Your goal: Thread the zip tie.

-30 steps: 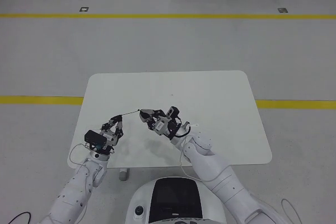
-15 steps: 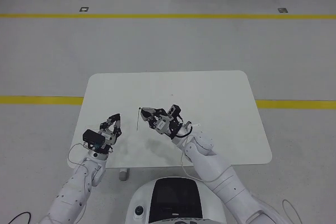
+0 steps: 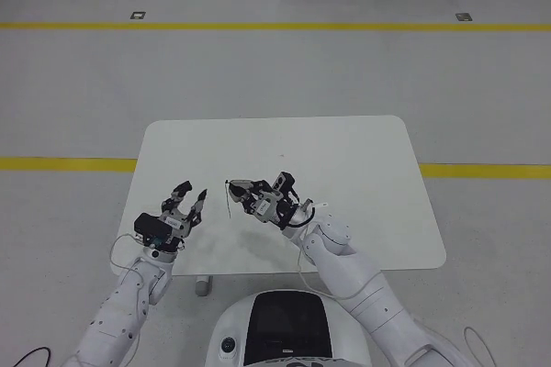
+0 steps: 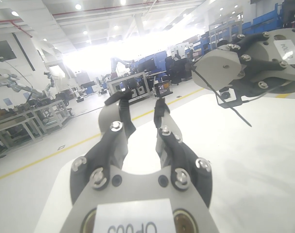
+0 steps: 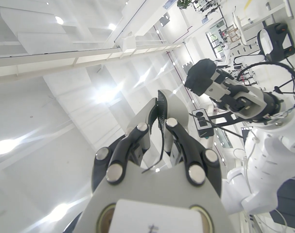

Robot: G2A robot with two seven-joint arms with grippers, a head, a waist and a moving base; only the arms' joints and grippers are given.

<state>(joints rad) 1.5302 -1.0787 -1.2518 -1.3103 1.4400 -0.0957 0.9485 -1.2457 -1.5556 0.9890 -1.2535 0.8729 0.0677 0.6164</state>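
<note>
Step in hand, as judged: the free end of the zip tie (image 4: 239,116) must be caught before any threading can start.

- Right gripper (image 5: 159,107): pads pressed together on the tie, pinching it close to 1 end. A short curled stub lies behind the pads, toward the palm.
- Left gripper (image 4: 139,100): fingers spread, nothing between them. It is held above the near left part of the white table (image 3: 349,156), beside the right gripper but apart from it.
- Tie position: in the air over the table, between the 2 grippers. Its long part slants from the right gripper's tips down toward the table top; I cannot tell whether the tip touches.

To do it well: bring the spread fingers around the dangling strand near its tip and grip across the flat side so it cannot twist. Hold the right gripper steady, because a thin strand will swing if jolted.

Appearance: black, very thin, nearly straight, with a pointed free tip. The locking head is too small to tell.
</note>
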